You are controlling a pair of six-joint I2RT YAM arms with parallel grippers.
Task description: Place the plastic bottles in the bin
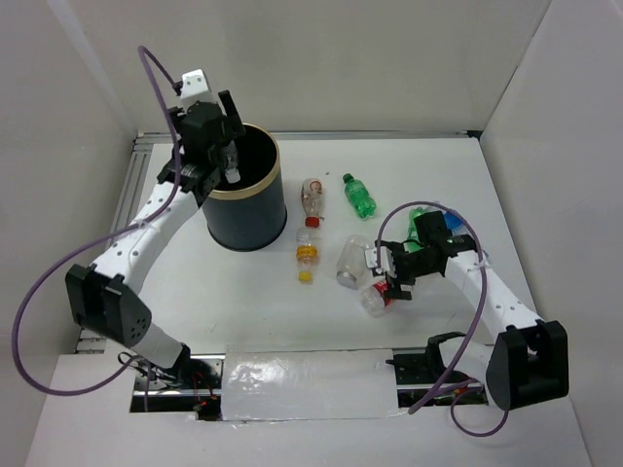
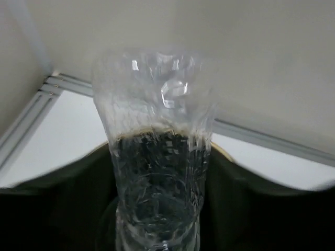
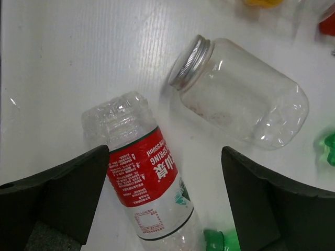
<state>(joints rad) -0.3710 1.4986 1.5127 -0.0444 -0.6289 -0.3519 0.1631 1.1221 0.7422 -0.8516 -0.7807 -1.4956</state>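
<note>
A clear bottle [image 1: 231,161] is being let go by the left gripper [image 1: 226,156], its fingers opening, directly above the open mouth of the bin [image 1: 245,226]. In the left wrist view the same bottle [image 2: 157,157] is seen end on, with the bin's brass rim [image 2: 222,152] and dark inside behind it. The bin is stood upright on the white table [image 1: 195,292], towards its far left. The right gripper [image 1: 386,288] is spread wide and lowered over a red-labelled bottle [image 3: 149,183], which lies on its side on the table between the two dark fingers [image 3: 68,191]; whether either finger touches it cannot be told. Just beyond it a clear jar [image 3: 246,97] with a silver screw lid is laid on its side. Between the bin and the jar, a yellow-capped bottle [image 1: 307,256] and a red-capped bottle [image 1: 311,197] are lined up end to end. A green bottle [image 1: 359,196] lies near them, further right, and a second green one [image 1: 421,232] is partly hidden by the right arm.
</note>
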